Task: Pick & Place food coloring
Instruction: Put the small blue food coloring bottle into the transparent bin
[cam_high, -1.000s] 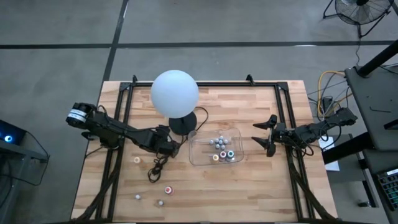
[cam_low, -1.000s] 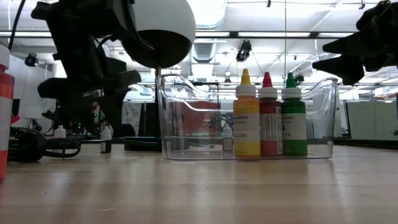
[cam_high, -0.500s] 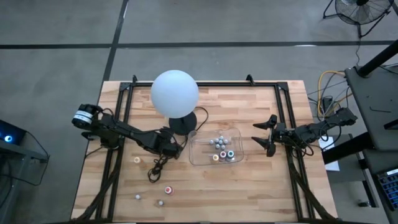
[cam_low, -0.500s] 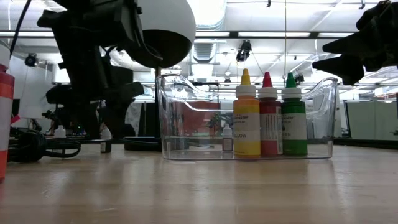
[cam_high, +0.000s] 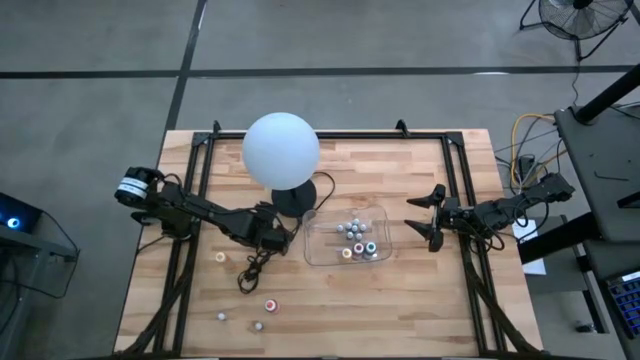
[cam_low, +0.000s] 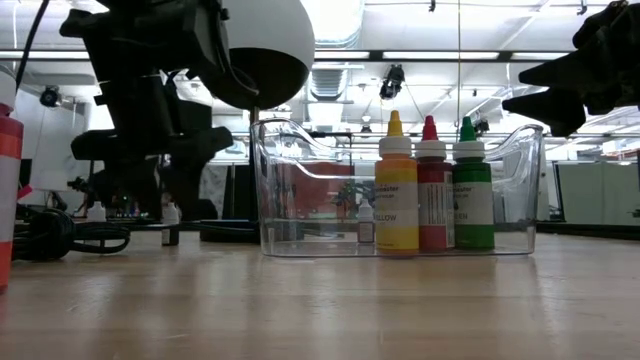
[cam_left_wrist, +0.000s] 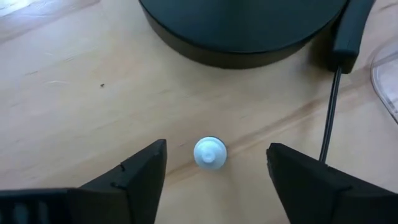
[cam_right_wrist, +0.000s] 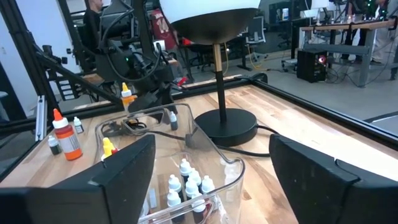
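Observation:
My left gripper (cam_high: 272, 238) hangs open in front of the lamp base, pointing down. In the left wrist view its fingers (cam_left_wrist: 146, 165) stand on either side of a small white-capped food coloring bottle (cam_left_wrist: 209, 152), which stands upright on the wood, apart from both. The clear tray (cam_high: 318, 252) holds several more bottles (cam_high: 354, 240); yellow (cam_low: 397, 190), red (cam_low: 432, 190) and green (cam_low: 472, 190) ones stand at its near wall. Other bottles stand loose on the table (cam_high: 220, 257) (cam_high: 270, 304). My right gripper (cam_high: 425, 218) waits open, above the table to the right of the tray.
The white globe lamp (cam_high: 281, 148) and its black base (cam_left_wrist: 242, 31) stand just behind the left gripper, and its cable (cam_high: 250, 268) lies coiled at the near side. Two more small bottles (cam_high: 221, 316) (cam_high: 257, 325) stand near the table's near edge. An orange bottle (cam_right_wrist: 65, 134) stands further left.
My left gripper has shifted a little toward the tray and sunk slightly toward the table, staying open. The bottles and the tray have kept their places.

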